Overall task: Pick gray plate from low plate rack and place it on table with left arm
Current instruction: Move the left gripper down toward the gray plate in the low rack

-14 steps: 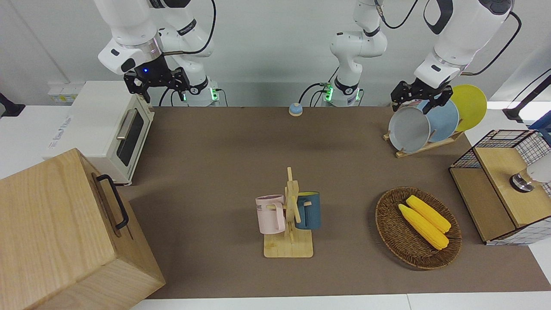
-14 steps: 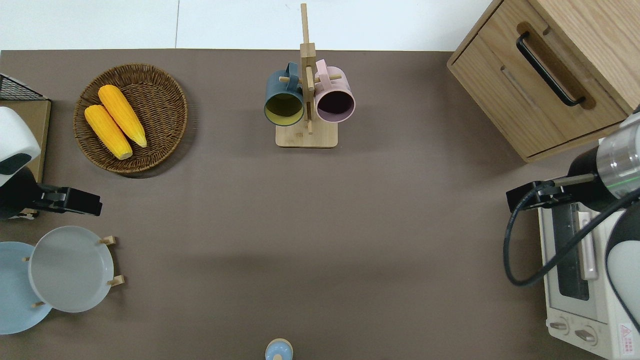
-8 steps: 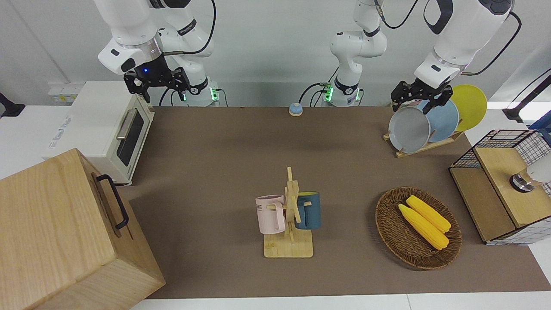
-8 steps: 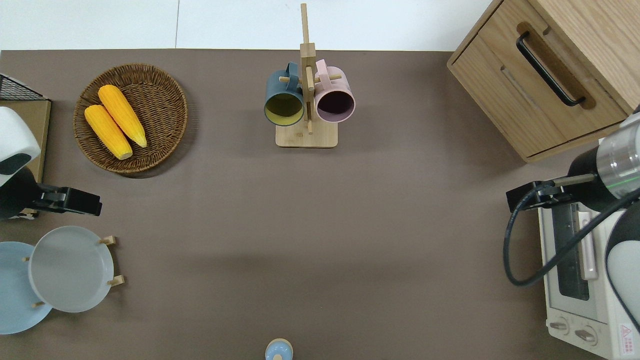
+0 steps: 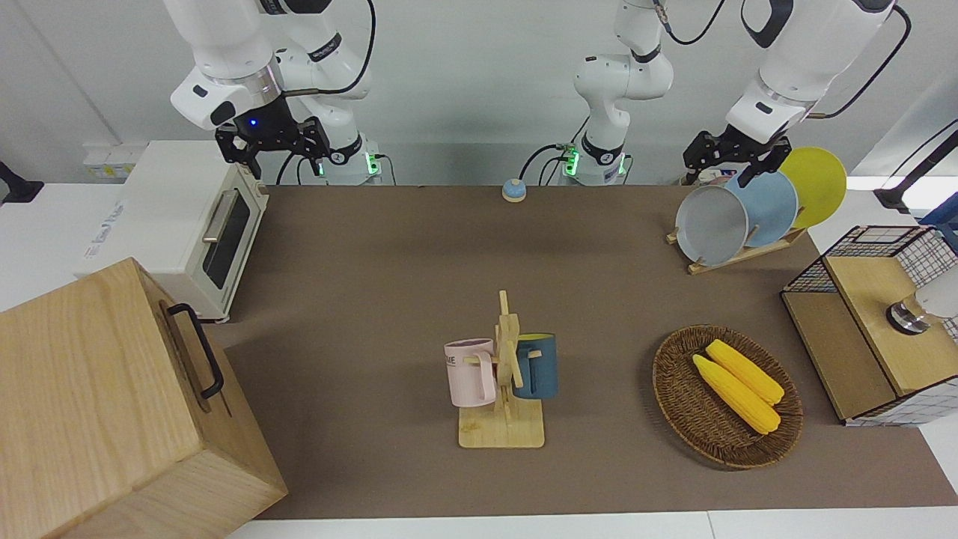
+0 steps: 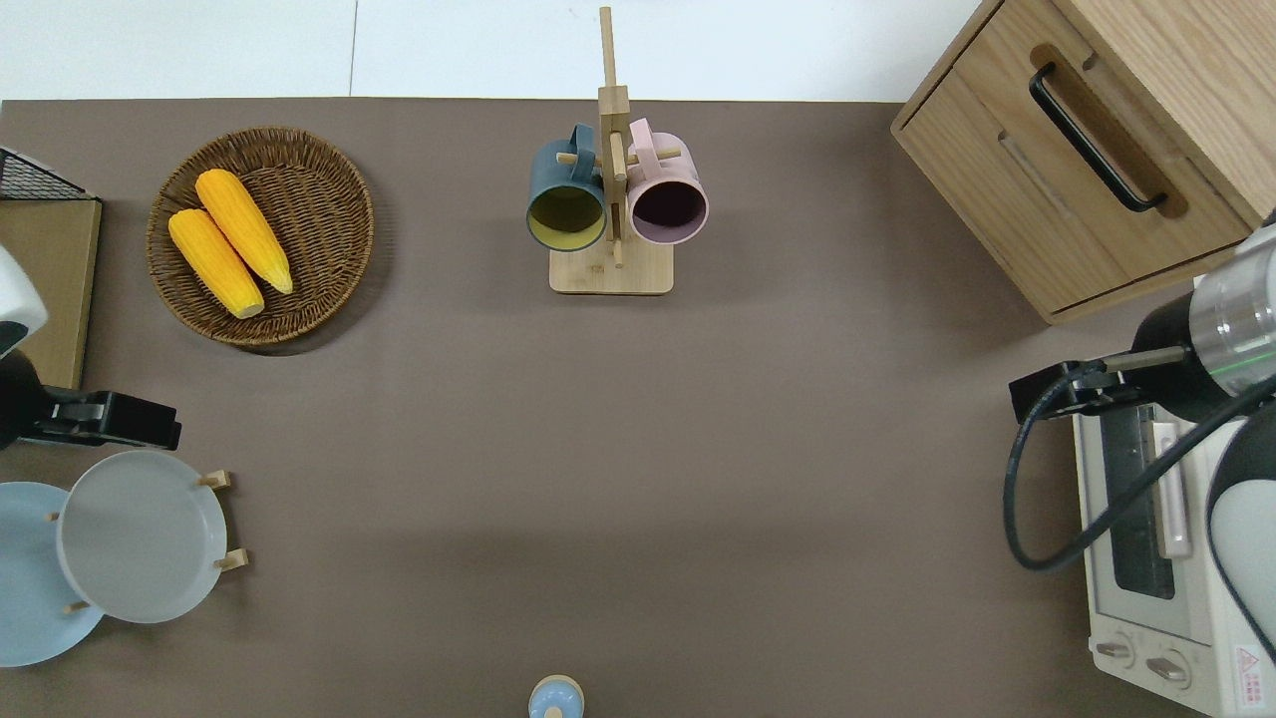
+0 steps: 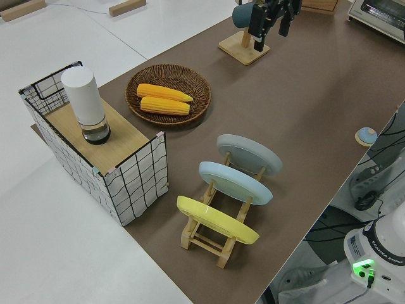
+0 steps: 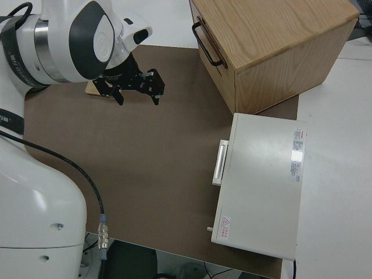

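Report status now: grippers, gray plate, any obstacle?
Left gripper open, empty, above the rack's plates. Right arm parked, gripper open. Round light gray plate stands in low wooden slat rack, light blue plate close beside it.

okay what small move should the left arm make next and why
Probably lower the left gripper onto the top rim of the gray plate. The plate stands in the rack, the slot farthest from the robots, and the gripper, fingers open, hangs above the rack holding nothing. The right arm is parked.

front camera facing robots, overhead straight down, raised side views, all sharing the table (image 5: 389, 299)
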Available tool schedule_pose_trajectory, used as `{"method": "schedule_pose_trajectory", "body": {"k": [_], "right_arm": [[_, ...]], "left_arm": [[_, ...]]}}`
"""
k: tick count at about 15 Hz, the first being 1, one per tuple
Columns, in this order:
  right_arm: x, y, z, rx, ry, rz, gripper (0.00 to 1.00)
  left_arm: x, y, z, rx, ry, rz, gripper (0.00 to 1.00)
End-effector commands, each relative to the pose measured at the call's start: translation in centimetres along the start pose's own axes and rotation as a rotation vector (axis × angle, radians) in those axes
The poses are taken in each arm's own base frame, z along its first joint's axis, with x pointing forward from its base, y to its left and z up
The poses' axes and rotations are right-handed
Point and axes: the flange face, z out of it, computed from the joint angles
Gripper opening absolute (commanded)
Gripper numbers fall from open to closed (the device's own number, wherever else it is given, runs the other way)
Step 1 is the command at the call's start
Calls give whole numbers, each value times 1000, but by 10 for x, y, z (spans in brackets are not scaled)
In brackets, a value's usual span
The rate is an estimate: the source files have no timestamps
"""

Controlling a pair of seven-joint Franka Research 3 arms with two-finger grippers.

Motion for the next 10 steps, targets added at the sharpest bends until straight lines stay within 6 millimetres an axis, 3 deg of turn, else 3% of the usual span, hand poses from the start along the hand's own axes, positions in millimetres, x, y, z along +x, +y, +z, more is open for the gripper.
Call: {"method": "schedule_pose_trajectory", "body": {"k": [1, 6, 10], "right_arm": [[-3, 3, -3, -6, -3, 17, 983], [-2, 4, -3, -6, -3, 18, 983], [-2, 3, -3, -6, -3, 17, 983]], "left_arm": [[-21, -6, -1, 29, -14, -31, 995], [-33, -24, 14, 66, -26, -62, 995], [-43, -49, 31, 95, -35, -105, 995]]}}
